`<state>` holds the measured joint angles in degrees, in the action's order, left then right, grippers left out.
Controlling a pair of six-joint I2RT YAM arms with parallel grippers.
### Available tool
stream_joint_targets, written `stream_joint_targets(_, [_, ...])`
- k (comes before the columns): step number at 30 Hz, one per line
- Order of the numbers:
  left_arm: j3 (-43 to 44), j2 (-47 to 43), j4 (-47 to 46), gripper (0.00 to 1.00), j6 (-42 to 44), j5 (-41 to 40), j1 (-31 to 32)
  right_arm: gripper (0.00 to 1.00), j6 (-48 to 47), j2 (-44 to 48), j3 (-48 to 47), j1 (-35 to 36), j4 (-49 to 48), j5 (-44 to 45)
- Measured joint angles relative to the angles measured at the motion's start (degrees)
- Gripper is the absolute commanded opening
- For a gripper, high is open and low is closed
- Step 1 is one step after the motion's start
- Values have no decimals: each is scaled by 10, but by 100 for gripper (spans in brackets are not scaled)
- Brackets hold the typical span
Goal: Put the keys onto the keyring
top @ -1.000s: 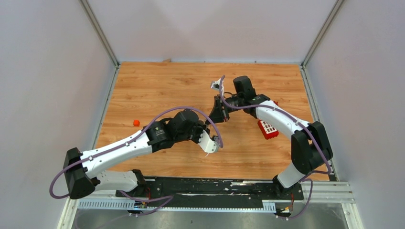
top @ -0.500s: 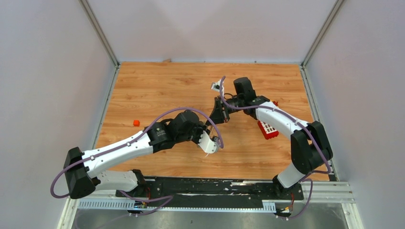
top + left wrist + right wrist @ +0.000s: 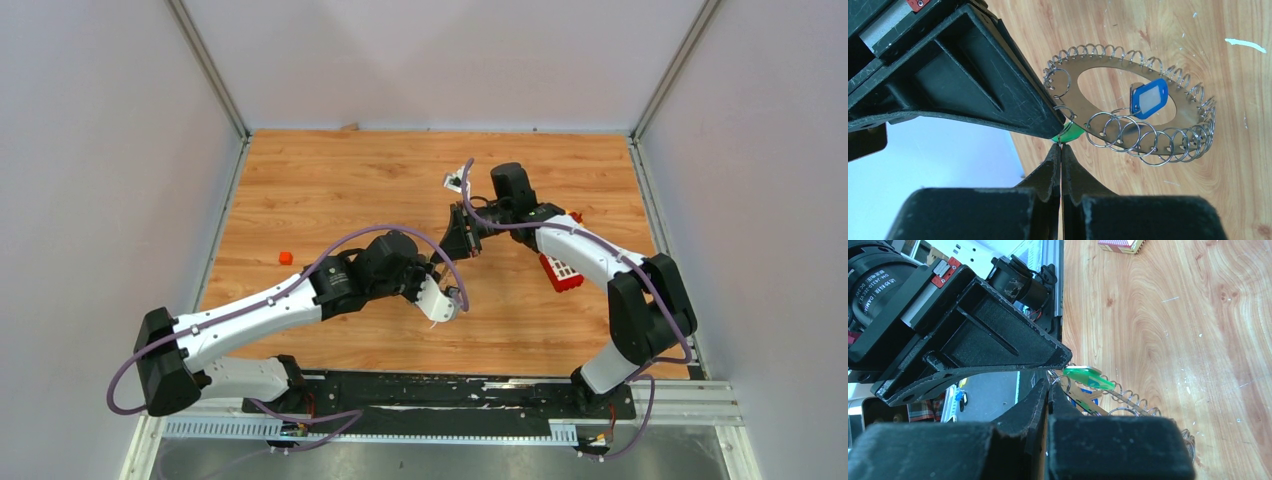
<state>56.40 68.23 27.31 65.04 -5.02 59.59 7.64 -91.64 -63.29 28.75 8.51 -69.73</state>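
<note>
The keyring (image 3: 1108, 75) is a flat silver disc edged with wire loops, held well above the wood. A blue key (image 3: 1149, 98) hangs on it over the centre hole. The green key (image 3: 1069, 134) sits at the disc's near edge, also seen as the green key (image 3: 1089, 377) in the right wrist view. My left gripper (image 3: 1061, 148) is shut, pinching the thin wire of the green key. My right gripper (image 3: 1048, 386) is shut on a wire loop at the edge of the keyring (image 3: 1133, 402). From above, the left gripper (image 3: 450, 292) and right gripper (image 3: 462, 245) meet tip to tip and hide ring and keys.
A red block with white squares (image 3: 560, 270) lies partly under the right arm, and shows as the red block (image 3: 1120, 244) in the right wrist view. A small orange cube (image 3: 285, 257) sits at the left. White walls close in the wooden table (image 3: 330, 180).
The right arm's wrist has shifted very slightly. Both grippers stay shut in the same place.
</note>
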Motion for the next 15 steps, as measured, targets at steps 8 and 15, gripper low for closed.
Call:
stream_joint_targets(8, [0, 3, 0, 0, 12, 4, -1, 0, 22, 0, 9, -1, -21, -4])
stream_joint_targets(15, [0, 4, 5, 0, 32, 9, -1, 0, 40, 0, 16, -1, -37, -9])
